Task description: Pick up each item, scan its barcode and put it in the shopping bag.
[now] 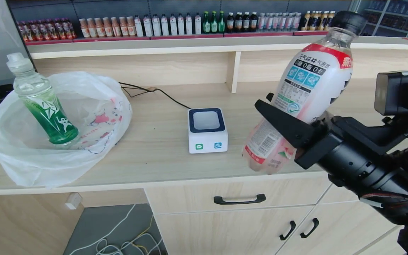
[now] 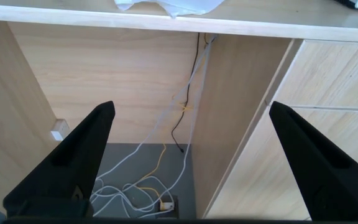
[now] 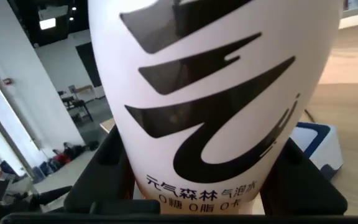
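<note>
The shopping bag (image 1: 108, 102) is laid at the left end of the counter (image 1: 154, 156), with a bottle (image 1: 44, 102) leaned inside it. The scanner (image 1: 207, 130) is set mid-counter. A second bottle (image 1: 306, 85) is held right of it, apparently clear of the surface.

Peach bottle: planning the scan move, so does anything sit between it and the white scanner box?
Nothing visible does. Only bare counter lies between the peach bottle and the scanner; the shopping bag sits farther left.
</note>
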